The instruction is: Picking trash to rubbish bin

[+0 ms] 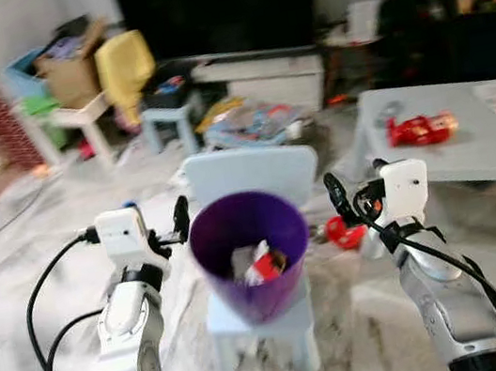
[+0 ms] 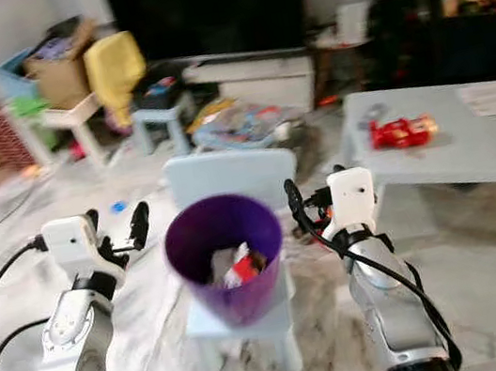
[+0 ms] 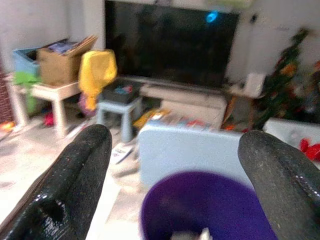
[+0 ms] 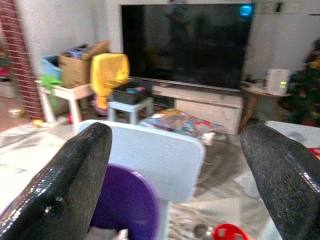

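A purple bin [image 1: 251, 252] stands on the seat of a small pale blue chair [image 1: 248, 174] right in front of me. Inside it lie white and red wrappers [image 1: 262, 264]. My left gripper [image 2: 117, 223] is open beside the bin's left rim, with nothing between its fingers. On the other side of the bin, my right gripper [image 1: 357, 184] is open and holds nothing. A red wrapper [image 1: 421, 129] lies on the grey low table [image 1: 481, 156] to the right. Another red piece of trash [image 1: 343, 232] lies on the floor by the chair.
A large dark TV [image 1: 218, 5] on a white stand fills the back wall. At back left are a cardboard box [image 1: 72, 72] on a white table, a yellow bag [image 1: 123, 65] and a blue stool [image 1: 168, 118]. Plastic bags and mixed clutter litter the floor behind the chair.
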`<state>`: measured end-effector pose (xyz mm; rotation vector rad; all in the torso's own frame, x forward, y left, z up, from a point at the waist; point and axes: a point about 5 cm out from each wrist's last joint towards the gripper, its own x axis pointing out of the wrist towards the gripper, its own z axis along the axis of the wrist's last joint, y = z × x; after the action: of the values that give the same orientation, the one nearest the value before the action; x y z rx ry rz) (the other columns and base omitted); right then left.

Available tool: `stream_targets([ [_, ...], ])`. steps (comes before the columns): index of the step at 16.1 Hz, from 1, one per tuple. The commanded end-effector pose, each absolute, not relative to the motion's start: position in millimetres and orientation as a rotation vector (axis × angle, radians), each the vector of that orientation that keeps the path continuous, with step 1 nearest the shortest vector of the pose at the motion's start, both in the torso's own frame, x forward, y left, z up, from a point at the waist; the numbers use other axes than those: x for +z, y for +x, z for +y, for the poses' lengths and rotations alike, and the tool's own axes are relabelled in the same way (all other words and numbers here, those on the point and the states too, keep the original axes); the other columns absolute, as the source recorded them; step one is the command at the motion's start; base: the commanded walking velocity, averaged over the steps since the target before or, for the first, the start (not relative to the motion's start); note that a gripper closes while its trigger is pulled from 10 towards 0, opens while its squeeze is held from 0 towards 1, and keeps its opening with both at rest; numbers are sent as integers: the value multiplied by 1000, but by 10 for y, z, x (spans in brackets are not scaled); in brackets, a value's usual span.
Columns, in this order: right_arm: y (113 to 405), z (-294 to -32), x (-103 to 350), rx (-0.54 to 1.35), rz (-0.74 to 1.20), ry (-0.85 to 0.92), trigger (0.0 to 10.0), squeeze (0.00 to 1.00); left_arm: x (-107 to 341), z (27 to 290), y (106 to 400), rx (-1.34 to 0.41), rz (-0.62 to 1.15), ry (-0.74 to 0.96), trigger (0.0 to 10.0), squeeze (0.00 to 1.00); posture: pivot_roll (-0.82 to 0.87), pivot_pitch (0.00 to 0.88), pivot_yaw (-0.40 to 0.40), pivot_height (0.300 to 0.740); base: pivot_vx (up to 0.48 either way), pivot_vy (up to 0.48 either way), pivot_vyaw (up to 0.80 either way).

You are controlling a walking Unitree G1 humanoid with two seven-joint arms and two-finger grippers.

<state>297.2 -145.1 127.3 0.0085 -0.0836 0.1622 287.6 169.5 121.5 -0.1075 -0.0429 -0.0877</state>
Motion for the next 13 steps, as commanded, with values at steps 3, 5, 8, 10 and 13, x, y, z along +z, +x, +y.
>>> stream_targets([
  [3,2950,-1526,1260,143,-79,1,10000,0,1221,1636,2880,-114,-41,-110,10000,0,5,0,5,740,-271,0,0],
  [5,2951,-1533,1261,142,-79,-1,10000,0,1219,1629,2882,-116,-39,-113,10000,0,4,0,4,740,-270,0,0],
  [8,2952,-1539,1260,141,-78,-3,10000,0,1215,1622,2885,-121,-38,-115,10000,0,1,0,3,740,-273,0,0],
  [10,2953,-1543,1260,141,-78,-4,10000,0,1215,1617,2887,-124,-37,-117,10000,0,1,0,3,740,-272,0,0],
  [13,2955,-1551,1262,139,-78,-6,10000,0,1216,1608,2895,-126,-40,-123,10000,0,-2,0,2,740,0,0,0],
])
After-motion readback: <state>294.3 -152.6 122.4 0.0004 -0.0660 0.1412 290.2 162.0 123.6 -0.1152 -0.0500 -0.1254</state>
